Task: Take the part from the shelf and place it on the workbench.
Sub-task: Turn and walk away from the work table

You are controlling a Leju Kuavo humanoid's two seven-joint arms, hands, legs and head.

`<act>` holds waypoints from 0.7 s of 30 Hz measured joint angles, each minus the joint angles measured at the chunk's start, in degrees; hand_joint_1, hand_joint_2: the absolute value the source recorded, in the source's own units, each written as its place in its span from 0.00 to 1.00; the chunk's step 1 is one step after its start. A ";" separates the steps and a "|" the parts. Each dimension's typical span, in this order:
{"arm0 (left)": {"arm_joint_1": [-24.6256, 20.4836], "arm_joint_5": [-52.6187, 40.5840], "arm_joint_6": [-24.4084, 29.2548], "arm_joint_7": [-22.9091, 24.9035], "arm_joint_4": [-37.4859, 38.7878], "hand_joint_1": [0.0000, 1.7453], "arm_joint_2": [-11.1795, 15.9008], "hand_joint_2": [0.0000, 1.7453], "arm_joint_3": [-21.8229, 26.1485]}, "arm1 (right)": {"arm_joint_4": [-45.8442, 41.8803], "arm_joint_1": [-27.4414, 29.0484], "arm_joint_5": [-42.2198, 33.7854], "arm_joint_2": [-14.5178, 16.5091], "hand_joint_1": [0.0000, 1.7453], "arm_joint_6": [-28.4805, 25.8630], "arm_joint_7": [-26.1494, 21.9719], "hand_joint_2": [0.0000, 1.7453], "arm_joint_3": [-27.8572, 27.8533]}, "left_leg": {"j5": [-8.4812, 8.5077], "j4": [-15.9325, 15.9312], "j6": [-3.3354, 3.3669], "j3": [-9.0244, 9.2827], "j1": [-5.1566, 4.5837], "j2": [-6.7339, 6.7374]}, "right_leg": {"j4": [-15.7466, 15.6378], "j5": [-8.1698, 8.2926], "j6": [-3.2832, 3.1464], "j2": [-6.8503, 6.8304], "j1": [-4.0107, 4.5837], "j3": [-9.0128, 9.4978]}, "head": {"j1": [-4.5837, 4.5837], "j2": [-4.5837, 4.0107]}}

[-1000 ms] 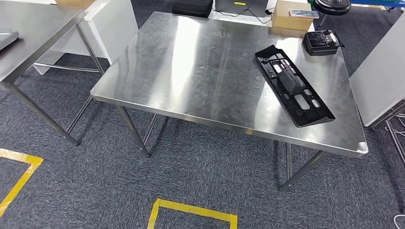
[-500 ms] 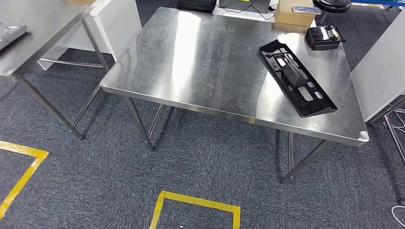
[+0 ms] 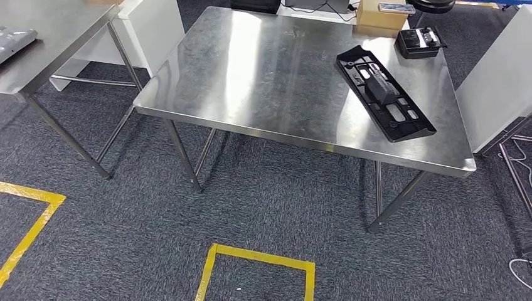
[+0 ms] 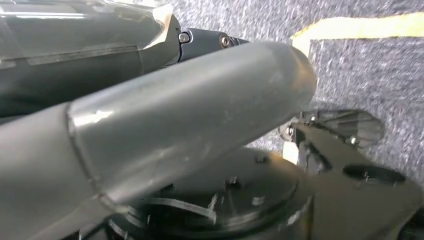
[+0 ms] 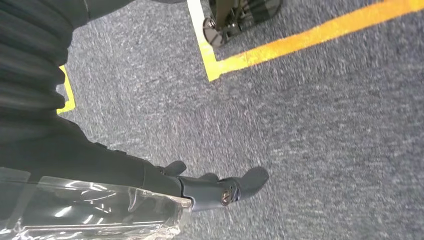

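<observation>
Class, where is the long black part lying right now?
In the head view, the long black part lies on the steel workbench, toward its right side, near the small black box.

We are looking at a long, flat black part (image 3: 384, 94) lying on the shiny metal workbench (image 3: 263, 75). It is sitting near the right side, slanting from the far edge toward the front corner. It has many small holes and a dark block in its middle.
</observation>
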 joint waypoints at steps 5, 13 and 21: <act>0.14 0.31 -0.17 0.59 0.09 0.00 0.18 0.00 -0.02 | 0.02 0.09 0.31 -0.01 0.00 1.40 0.05 1.00 0.04 | 2.13 -0.61 3.05 -1.71 -0.67 0.22 | 3.18 -1.99 1.34 0.25 0.15 -2.45 | 0.34 0.00; 0.42 -0.03 -0.34 1.01 0.28 0.00 0.22 0.00 -0.05 | 0.05 0.08 0.66 -0.24 0.00 2.28 0.69 0.00 0.20 | 5.49 -0.54 3.49 -5.74 -1.45 0.27 | 3.62 -5.87 1.50 0.44 0.57 2.97 | 0.82 0.00; 0.69 -0.20 -0.44 1.14 0.44 0.00 0.50 0.00 -0.18 | 0.07 -0.04 0.45 0.03 0.00 3.06 -0.25 0.00 0.20 | 0.95 4.81 0.66 -8.13 -0.92 0.24 | -2.72 -2.46 -1.89 0.27 0.27 4.24 | 0.42 0.00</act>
